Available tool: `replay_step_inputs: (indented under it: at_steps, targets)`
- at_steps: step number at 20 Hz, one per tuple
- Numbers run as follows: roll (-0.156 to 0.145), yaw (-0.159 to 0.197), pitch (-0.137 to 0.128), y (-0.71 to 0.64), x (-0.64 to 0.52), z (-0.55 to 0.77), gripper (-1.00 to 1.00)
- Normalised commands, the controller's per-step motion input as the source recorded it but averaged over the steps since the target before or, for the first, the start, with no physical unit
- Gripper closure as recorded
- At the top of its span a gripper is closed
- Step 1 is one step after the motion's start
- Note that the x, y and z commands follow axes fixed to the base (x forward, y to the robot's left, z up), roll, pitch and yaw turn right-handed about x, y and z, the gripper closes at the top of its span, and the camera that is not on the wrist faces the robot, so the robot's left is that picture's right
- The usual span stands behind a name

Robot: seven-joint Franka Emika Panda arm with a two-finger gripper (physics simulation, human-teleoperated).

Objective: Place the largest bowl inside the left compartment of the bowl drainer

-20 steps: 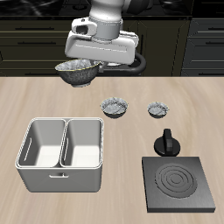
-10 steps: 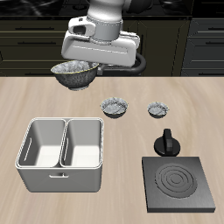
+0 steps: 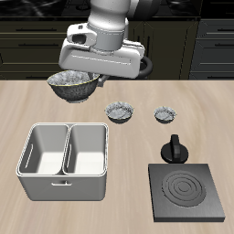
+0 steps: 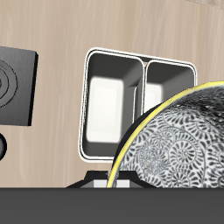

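A: Hand (image 3: pixel 80 75) status?

B: Clamped on the rim of the largest bowl (image 3: pixel 71 86). Bowl is off the table (image 3: pixel 37 105), hanging just under the hand, slightly tilted.

A: Drainer?

B: Bowl drainer (image 3: pixel 64 161) is below the hand and toward the table's front edge, not touching the bowl. Wrist cam looks down into both wells (image 4: pixel 140 103); the bowl (image 4: pixel 175 136) covers part of one of them. Left compartment (image 3: pixel 88 153) is the well farther from the stove plate.

A: Anything else close?

B: Medium speckled bowl (image 3: pixel 120 112) sits on the table below the hand and off to one side, smallest bowl (image 3: pixel 165 114) beyond it. Black stove plate (image 3: pixel 186 191) is well away, at the front edge, with a black knob (image 3: pixel 174 149) just behind it.
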Motion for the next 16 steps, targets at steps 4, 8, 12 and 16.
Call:
replay_step_inputs:
  at_steps: [4,8,12,16]
  targets:
    - [0.035,-0.009,0.037,0.05,0.25,-0.12,1.0]
    - [-0.023,0.0,0.011,-0.02,0.18,-0.09,1.0]
    - [-0.01,0.003,0.021,-0.04,0.16,-0.2,1.0]
    - [0.01,-0.006,0.031,0.05,0.07,-0.28,1.0]
